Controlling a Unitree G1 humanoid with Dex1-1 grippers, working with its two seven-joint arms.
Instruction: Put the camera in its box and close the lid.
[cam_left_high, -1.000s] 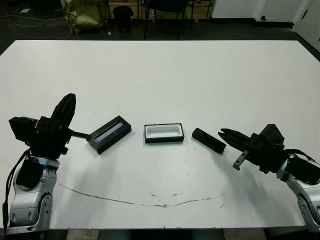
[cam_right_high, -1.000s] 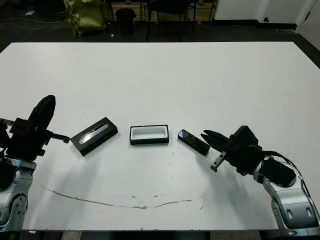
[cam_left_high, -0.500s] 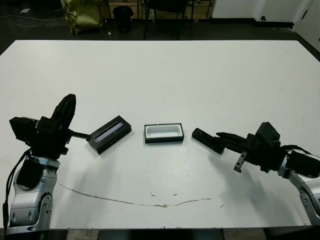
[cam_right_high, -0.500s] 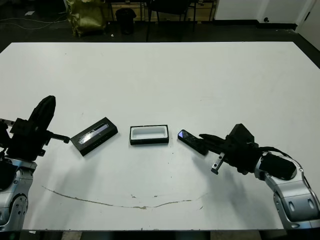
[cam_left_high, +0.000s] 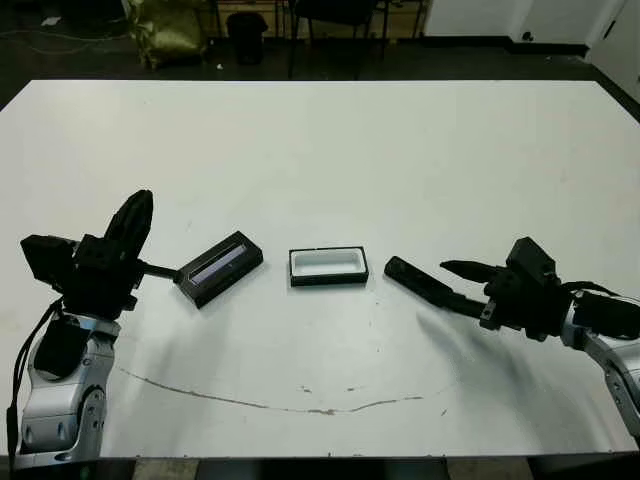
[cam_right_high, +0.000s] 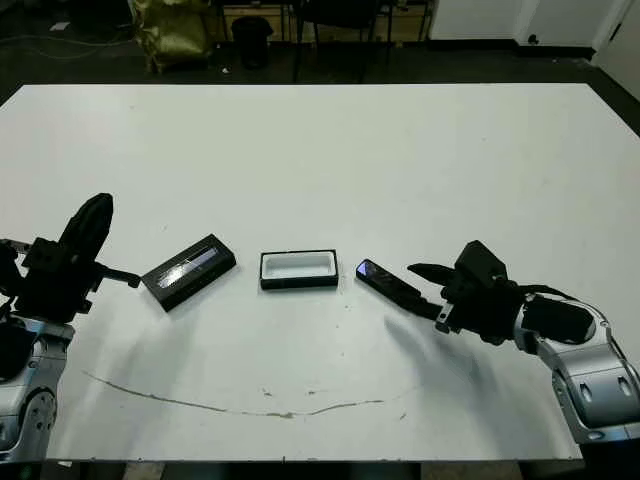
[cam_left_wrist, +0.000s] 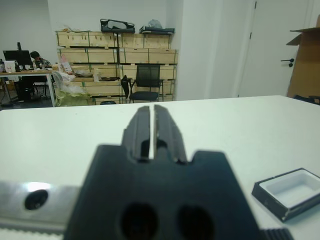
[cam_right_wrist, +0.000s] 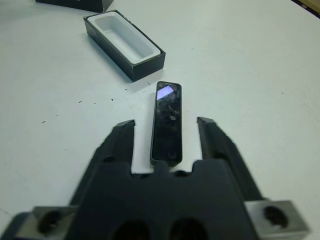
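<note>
White desk filled the view, with chairs and shelving dim beyond its far edge. Three things sat in a row near the front: the lid to the left and skewed, the box in the middle with its white inside showing empty, and the camera just beside it to the right, flat on the desk and angled.

And the right hand was right there at the camera's near end, fingers spread wide, one on each long side of the bar, with clear gaps either side in the wrist view. Nothing gripped yet. The left hand hung near the lid, lifted off the desk, its fingers pressed almost together around only a thin slit, holding nothing.

Judged from that, the step was the pickup. To do it well, the right hand would want to slide forward so the pads met the bar nearer its middle, stay low enough to catch such a thin edge, and squeeze evenly so the camera did not pivot or skid. A level hold would matter for the box, which looked barely longer than the bar.
</note>
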